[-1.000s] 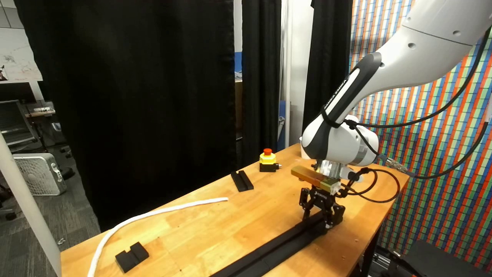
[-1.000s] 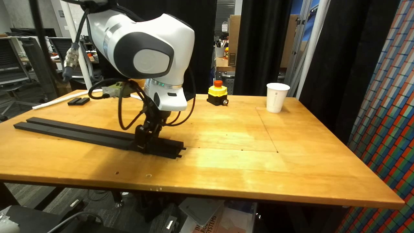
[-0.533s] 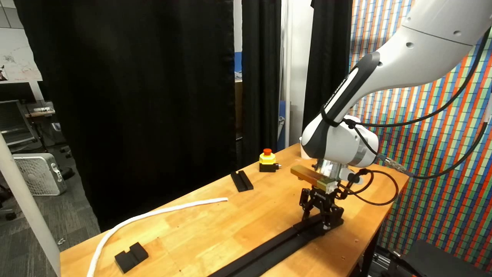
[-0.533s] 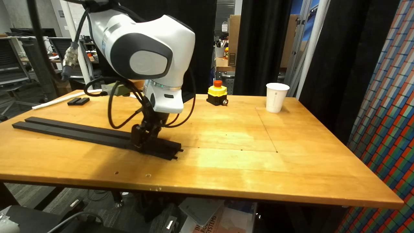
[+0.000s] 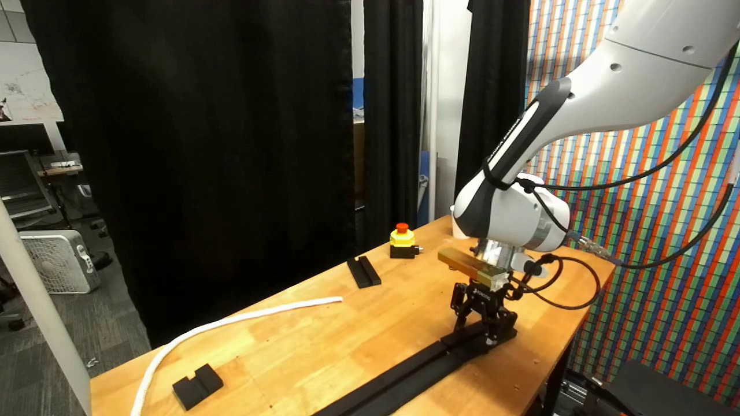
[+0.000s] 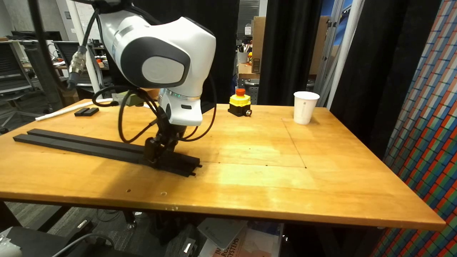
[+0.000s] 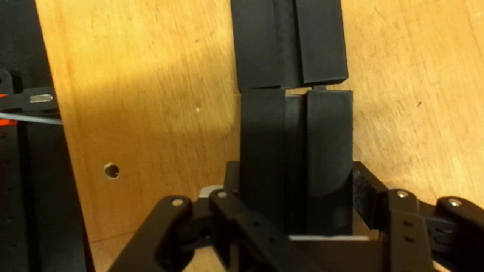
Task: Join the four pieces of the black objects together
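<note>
Matte black fingers of the gripper [image 7: 296, 179] flank a grooved bar [image 7: 319, 151], pads against both its long sides, so it appears held; gripping across the width presumably leaves both ends free for joining. The bar lies on the wooden table [image 6: 271, 200], groove upward, its outer end bearing two pegs [image 6: 193, 174] that point away from the joint, toward the table end where the paper cup [image 6: 306, 107] stands. At the inner end begins the long grooved strip [image 6: 82, 147], parted from it by a thin slit; in the wrist view a dark stub [image 7: 319, 87] bridges one rail, which suggests a peg only partly seated. Both long axes run along the table's length and nearly in line, though the bar looks slightly skewed, so a straight push may be called for. Well apart, nearer the black curtain [image 5: 202, 173], are a small grooved block [image 5: 363, 271], a second block [image 5: 199, 388], a white rope [image 5: 231, 319] and an emergency-stop button [image 5: 403, 240], perhaps to leave room for the assembly.
</note>
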`<state>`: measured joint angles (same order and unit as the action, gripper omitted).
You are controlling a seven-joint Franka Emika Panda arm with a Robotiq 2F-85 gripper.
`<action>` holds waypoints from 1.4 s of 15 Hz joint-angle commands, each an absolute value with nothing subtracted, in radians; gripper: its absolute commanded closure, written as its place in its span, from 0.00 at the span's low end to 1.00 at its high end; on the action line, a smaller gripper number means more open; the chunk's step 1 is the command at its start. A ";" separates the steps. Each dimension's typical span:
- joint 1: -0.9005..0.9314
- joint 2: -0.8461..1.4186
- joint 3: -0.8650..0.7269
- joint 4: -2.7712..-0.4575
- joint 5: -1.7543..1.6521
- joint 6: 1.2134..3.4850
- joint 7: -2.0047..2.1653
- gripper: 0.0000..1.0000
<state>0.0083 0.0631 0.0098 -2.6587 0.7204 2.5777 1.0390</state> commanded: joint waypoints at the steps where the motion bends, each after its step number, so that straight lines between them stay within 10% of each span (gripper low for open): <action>1: 0.024 0.123 0.024 -2.652 0.735 2.596 0.994 0.54; 19: 0.035 0.152 0.040 -2.621 0.755 2.615 0.892 0.54; 21: 0.034 0.144 0.039 -2.619 0.756 2.614 0.889 0.07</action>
<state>0.0173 0.0785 0.0252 -2.6433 0.7204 2.5808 0.9276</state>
